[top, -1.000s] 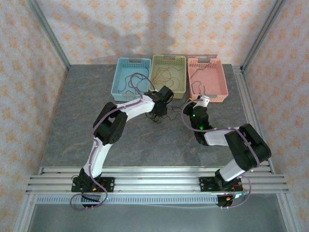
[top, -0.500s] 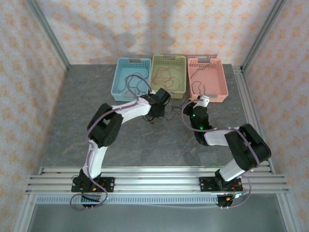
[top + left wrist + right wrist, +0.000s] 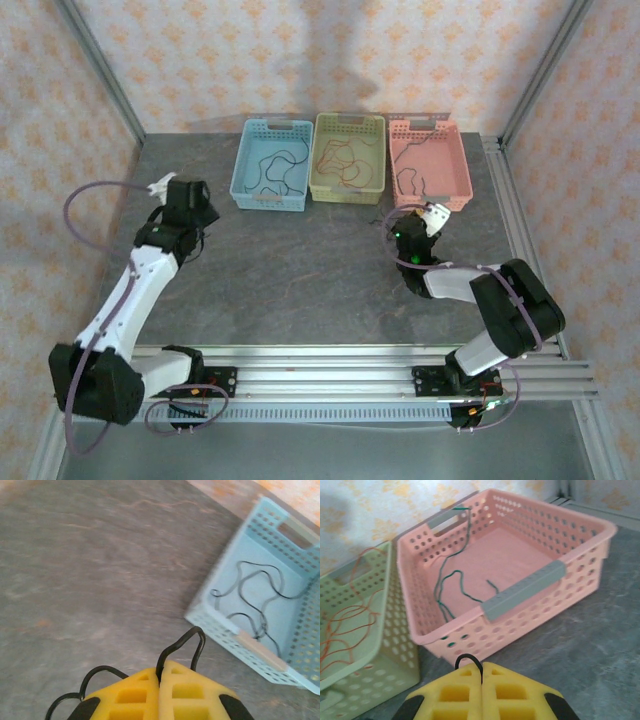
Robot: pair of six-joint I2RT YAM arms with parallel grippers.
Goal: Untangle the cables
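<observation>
My left gripper (image 3: pixel 160 672) is shut on a black cable (image 3: pixel 186 641), which loops up out of the yellow fingertips and trails off to the left. In the top view the left gripper (image 3: pixel 185 205) hangs over the table's left side, apart from the baskets. A short loop of another black cable (image 3: pixel 469 660) pokes from my right gripper (image 3: pixel 482 669), which is shut on it just in front of the pink basket (image 3: pixel 530 587). The right gripper (image 3: pixel 421 216) sits near that basket's front edge.
Three baskets stand at the back: a blue basket (image 3: pixel 243 170) with a black cable (image 3: pixel 260 600), a green basket (image 3: pixel 348 195) with an orange cable (image 3: pixel 345 625), and the pink basket (image 3: pixel 460 170) with a green cable (image 3: pixel 451 587). A purple-grey arm cable (image 3: pixel 85 200) loops out left.
My left arm has swung from in front of the baskets out to the table's left side, taking the black cable with it. The right gripper has barely moved.
</observation>
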